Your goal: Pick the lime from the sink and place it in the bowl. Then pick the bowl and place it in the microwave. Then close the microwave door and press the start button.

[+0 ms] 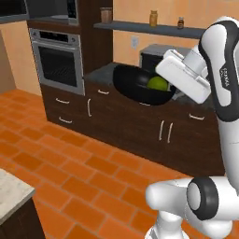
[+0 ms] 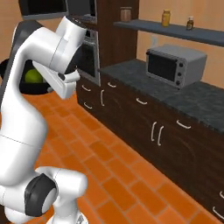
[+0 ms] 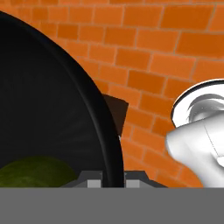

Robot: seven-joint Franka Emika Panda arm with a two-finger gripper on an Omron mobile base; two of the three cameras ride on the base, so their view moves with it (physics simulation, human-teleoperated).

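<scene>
One relation matters rn: bowl (image 1: 140, 86) vs microwave (image 1: 49, 10).

- gripper (image 3: 113, 178) jaws pinching bowl rim, one tip each side of wall, narrow gap
- bowl up in air, tilted, above floor, well clear of counter
- lime (image 1: 158, 83) sits inside bowl, low side nr hand
- microwave farther, up-left of bowl, above wall oven (image 1: 57, 60)
- guess: nxt = carry bowl up+left to microwave, keep level so lime doesnt roll
</scene>
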